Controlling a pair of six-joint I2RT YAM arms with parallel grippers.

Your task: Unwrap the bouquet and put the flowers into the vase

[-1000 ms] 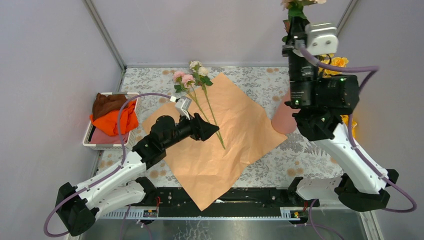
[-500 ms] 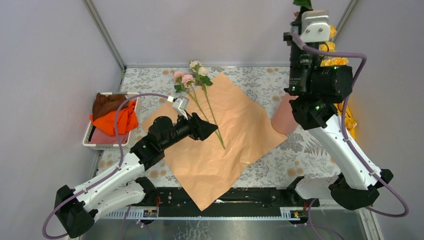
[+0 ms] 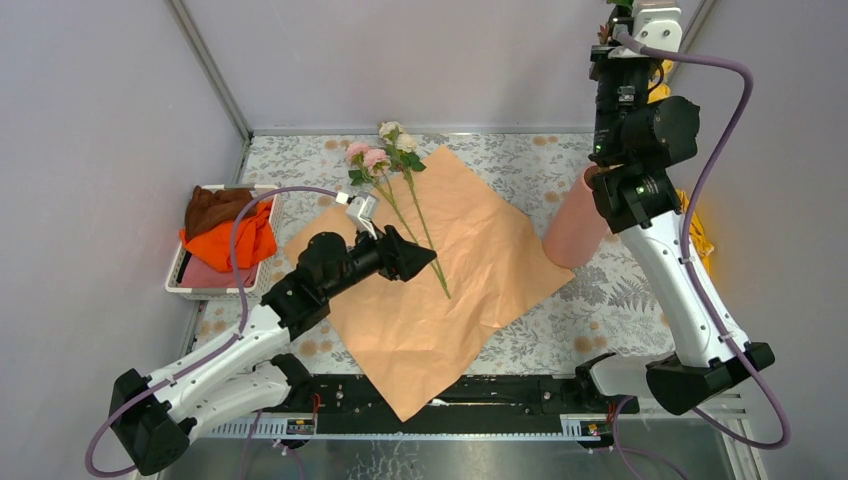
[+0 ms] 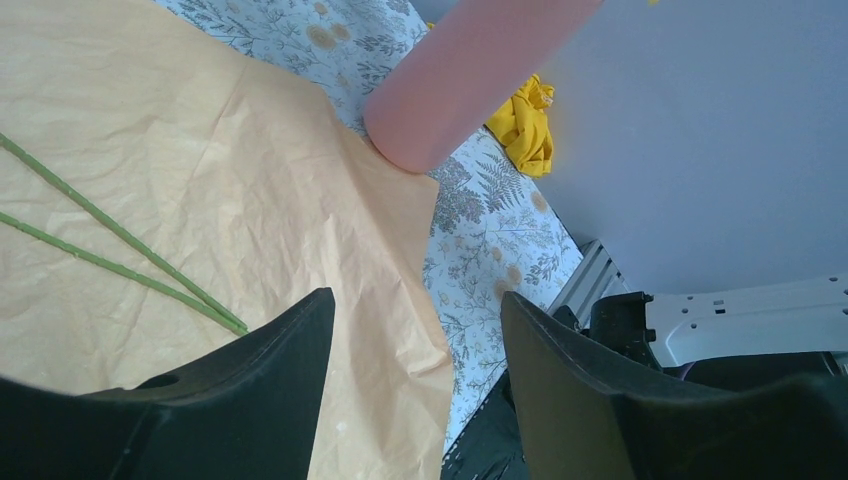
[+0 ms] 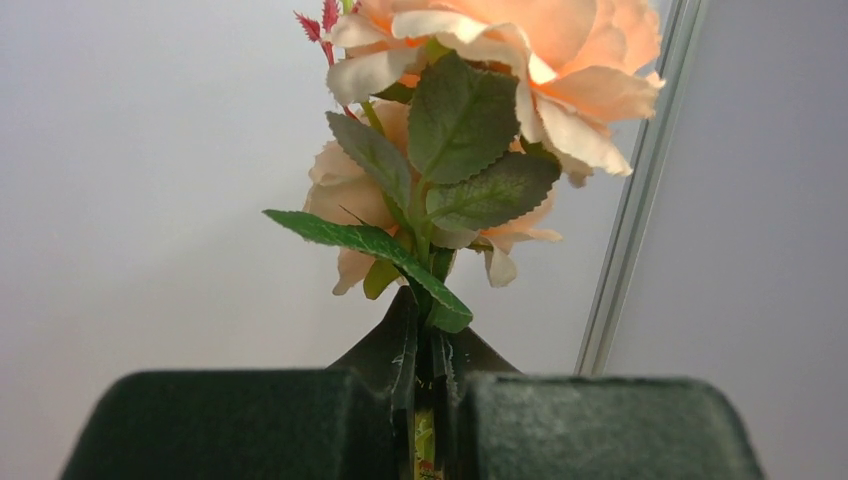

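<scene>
Right hand [image 5: 428, 388] points slantwise up at the upper right of the top view, its arm reared tall, clenched on a peach rose [image 5: 500, 60] stem. Left hand [image 3: 428, 258] hovers released, low over the wrapping paper [image 3: 470, 290] mid-frame, beside the flowers [image 3: 385, 160] lying there. Pink vase [image 3: 575, 225] stands at the paper's right edge.

Open paper [image 3: 480, 270] lies between the flower stems [image 3: 427, 235] and the vase [image 3: 572, 235]; the right arm [image 3: 680, 290] stands just beside the vase.

vase [image 3: 572, 232] mouth hidden (by right arm [image 3: 640, 190]), rose [image 5: 560, 55] cropped
</scene>
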